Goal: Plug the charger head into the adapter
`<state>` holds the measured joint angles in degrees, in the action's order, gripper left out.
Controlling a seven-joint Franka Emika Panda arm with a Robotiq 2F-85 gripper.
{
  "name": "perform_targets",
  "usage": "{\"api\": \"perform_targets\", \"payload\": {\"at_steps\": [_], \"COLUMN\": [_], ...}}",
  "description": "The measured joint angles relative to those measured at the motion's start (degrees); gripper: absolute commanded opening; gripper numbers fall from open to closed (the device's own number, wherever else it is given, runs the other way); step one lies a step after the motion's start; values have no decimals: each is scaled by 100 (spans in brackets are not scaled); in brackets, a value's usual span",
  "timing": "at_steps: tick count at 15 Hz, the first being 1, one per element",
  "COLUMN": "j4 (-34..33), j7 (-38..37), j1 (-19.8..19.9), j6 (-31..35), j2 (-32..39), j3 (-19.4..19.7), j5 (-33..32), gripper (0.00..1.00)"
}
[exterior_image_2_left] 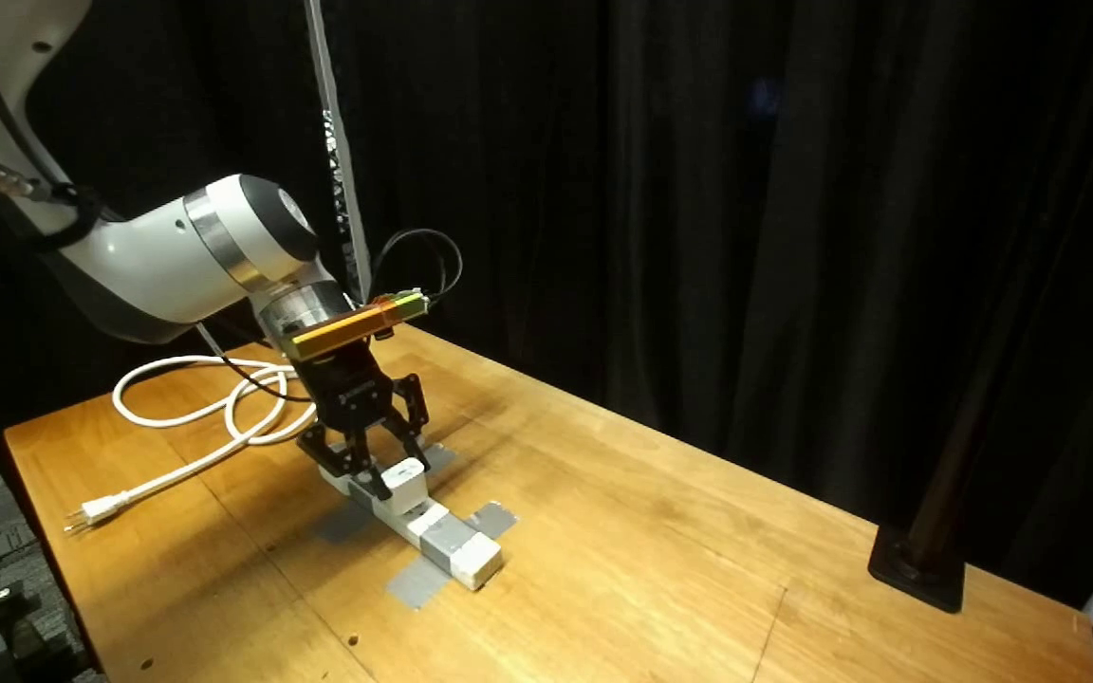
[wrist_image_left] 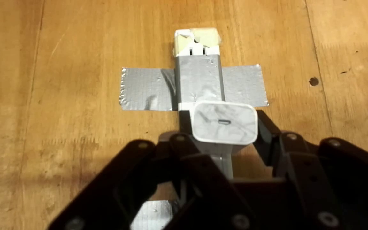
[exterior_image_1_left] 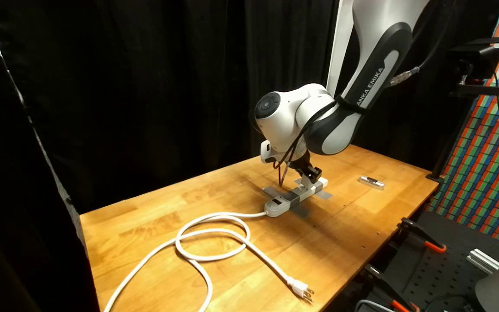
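The charger head (wrist_image_left: 225,129) is a small white block with a marbled top and a port slot. It also shows in both exterior views (exterior_image_1_left: 307,181) (exterior_image_2_left: 405,489). My gripper (wrist_image_left: 224,121) has one black finger against each side of it and is shut on it. The adapter (exterior_image_1_left: 277,207) is a grey and white power strip taped to the table. Its far end has bare slots in the wrist view (wrist_image_left: 198,49). The charger head stands upright over the strip's middle part. Its prongs are hidden, so I cannot tell whether they are in the slots.
Grey tape (wrist_image_left: 244,85) holds the strip to the wooden table (exterior_image_1_left: 345,242). A white cable (exterior_image_1_left: 212,258) coils from the strip and ends in a plug (exterior_image_1_left: 300,288). A small silver and dark object (exterior_image_1_left: 371,182) lies beyond. Clamps (exterior_image_1_left: 422,236) grip the table edge. A black stand base (exterior_image_2_left: 917,569) is at a corner.
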<state>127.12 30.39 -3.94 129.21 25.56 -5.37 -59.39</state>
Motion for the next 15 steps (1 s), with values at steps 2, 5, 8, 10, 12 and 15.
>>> {"api": "perform_targets", "payload": {"at_steps": [2,5,8,10,12,15], "j4": [-23,-65,-111,-148,-179,-223], "j7": [1,5,8,11,14,22], "j1": [0,-2,-13,-23,-26,-27], "j6": [-42,-122,-209,-277,-334,-414], "j2": [18,52,90,119,144,180], "j3": [-16,-45,-70,-88,-107,-138], "j5": [0,0,0,0,0,0], "gripper": [23,23,23,23,23,23]}}
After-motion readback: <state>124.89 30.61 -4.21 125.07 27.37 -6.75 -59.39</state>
